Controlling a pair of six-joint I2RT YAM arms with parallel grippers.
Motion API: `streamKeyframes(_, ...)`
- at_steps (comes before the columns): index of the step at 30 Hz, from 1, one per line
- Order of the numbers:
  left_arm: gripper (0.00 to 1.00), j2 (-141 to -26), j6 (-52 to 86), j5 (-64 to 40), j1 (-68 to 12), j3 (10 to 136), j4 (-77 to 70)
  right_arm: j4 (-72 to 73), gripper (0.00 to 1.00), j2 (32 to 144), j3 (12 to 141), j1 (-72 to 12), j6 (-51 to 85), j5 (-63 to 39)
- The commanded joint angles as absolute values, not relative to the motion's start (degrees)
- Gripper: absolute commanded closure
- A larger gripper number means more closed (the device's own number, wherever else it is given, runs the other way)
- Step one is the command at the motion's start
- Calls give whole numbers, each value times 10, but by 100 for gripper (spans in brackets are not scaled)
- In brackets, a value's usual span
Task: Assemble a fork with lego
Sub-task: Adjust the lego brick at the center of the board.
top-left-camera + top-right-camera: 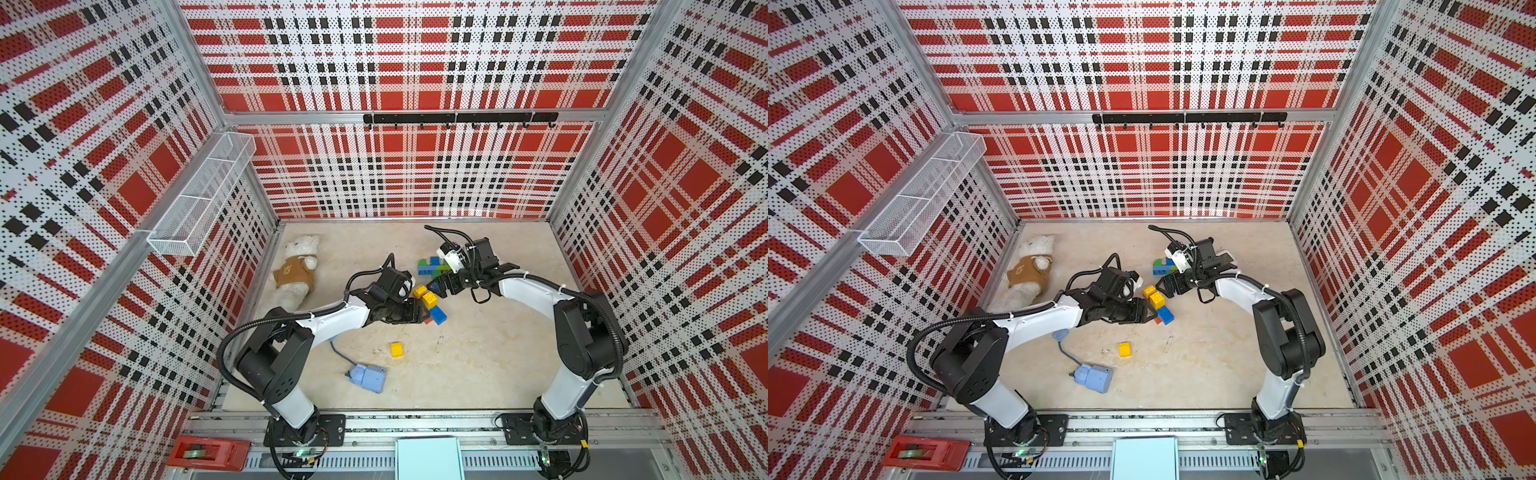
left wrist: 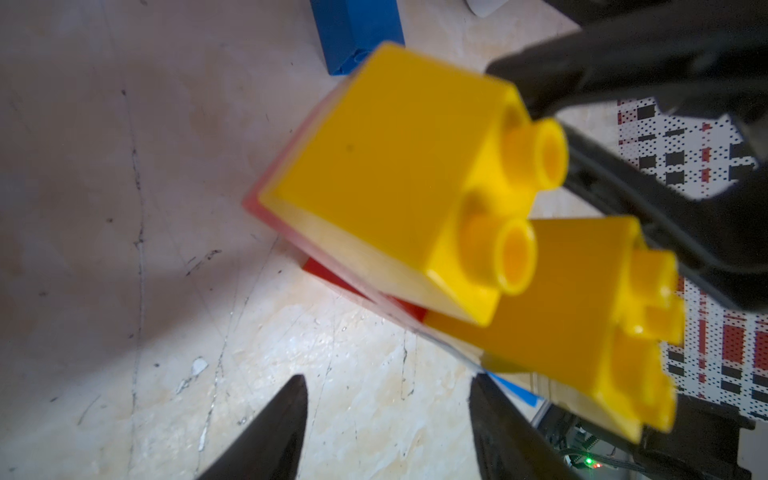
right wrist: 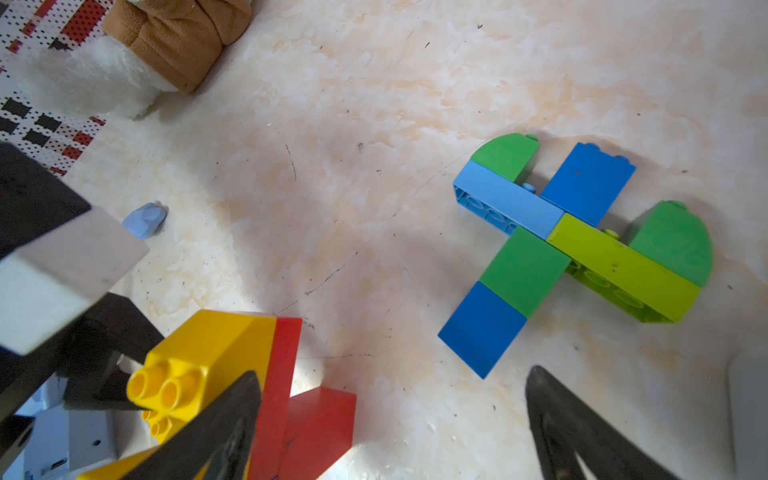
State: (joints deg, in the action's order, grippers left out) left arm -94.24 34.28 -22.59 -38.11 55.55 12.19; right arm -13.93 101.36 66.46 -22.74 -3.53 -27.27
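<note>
Yellow lego bricks (image 2: 395, 174) sit central on the bench (image 1: 478, 365), just beyond the left gripper (image 2: 388, 378), its jaws apart, empty. Right gripper (image 3: 390, 372) gapes empty nearby; green-blue lego assembly (image 3: 573, 232) lies toward the far edge.

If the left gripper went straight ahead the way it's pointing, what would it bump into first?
Most likely the yellow brick. It sits right ahead of the left gripper, whose jaws are open. The picture is blurry, so how close it is can't be told.
</note>
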Motion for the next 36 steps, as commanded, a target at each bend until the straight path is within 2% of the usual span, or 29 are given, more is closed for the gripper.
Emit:
streamKeyframes(1,35,-948,346,-233,-388,553,109,-147,0,1027,682,-228,-62,-308)
streamKeyframes(7,35,-945,347,-233,-389,551,108,-136,0,1013,672,-228,-55,-275)
streamKeyframes(15,30,-887,333,-228,-396,523,91,-82,0,942,626,-227,19,-60)
streamKeyframes(18,29,-844,315,-218,-402,506,83,-80,0,911,607,-226,106,20)
streamKeyframes(25,28,-751,288,-181,-393,456,58,-83,0,833,552,-222,163,-14)
streamKeyframes(28,27,-719,297,-178,-370,418,15,-141,0,791,554,-268,242,56)
streamKeyframes(32,26,-680,336,-187,-330,355,-47,-211,0,745,565,-397,342,183)
streamKeyframes(34,25,-661,357,-193,-309,324,-73,-237,1,751,579,-460,381,212)
streamKeyframes(36,25,-646,373,-202,-284,301,-83,-260,6,774,599,-520,406,234)
